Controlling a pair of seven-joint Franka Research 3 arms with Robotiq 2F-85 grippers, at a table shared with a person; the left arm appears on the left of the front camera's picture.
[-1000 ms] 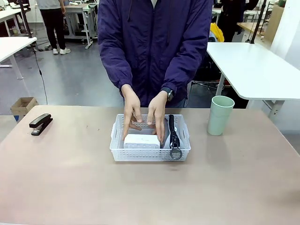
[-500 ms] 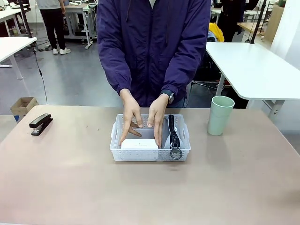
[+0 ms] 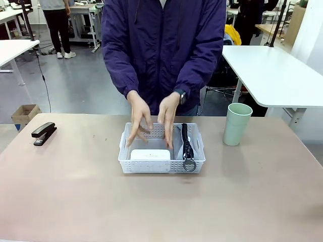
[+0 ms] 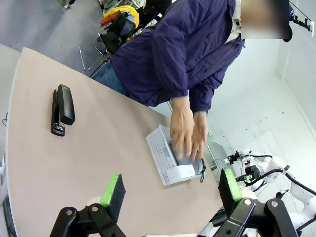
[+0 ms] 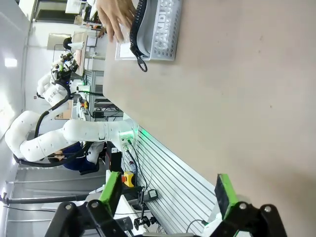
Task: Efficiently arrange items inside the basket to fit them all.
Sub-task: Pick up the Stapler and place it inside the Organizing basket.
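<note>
Nearest in, both robot tools hang back. The left gripper [image 4: 171,190] has its jaws spread wide and carries nothing, and the right gripper [image 5: 168,192] is just as wide and just as bare.

Out on the table [image 3: 161,212], the white basket [image 3: 161,166] sits mid-table with its long side running left to right. Inside, the white box [image 3: 150,154] lies flat against the near wall. The grey CAMPUS pouch [image 3: 177,146] stands on edge along the right end, its metal ring [image 3: 189,165] dangling over the near wall.

The person's hands hover over the basket, one on the stapler side [image 3: 139,118], one on the cup side [image 3: 168,118].

Here's the key point: two items are outside. The black stapler [image 3: 44,133] lies well off near the left edge, long axis slanting toward the far side. The green cup [image 3: 237,123] stands upright just right of the basket, much nearer. I'd call the cup-side hand the better placed.
</note>
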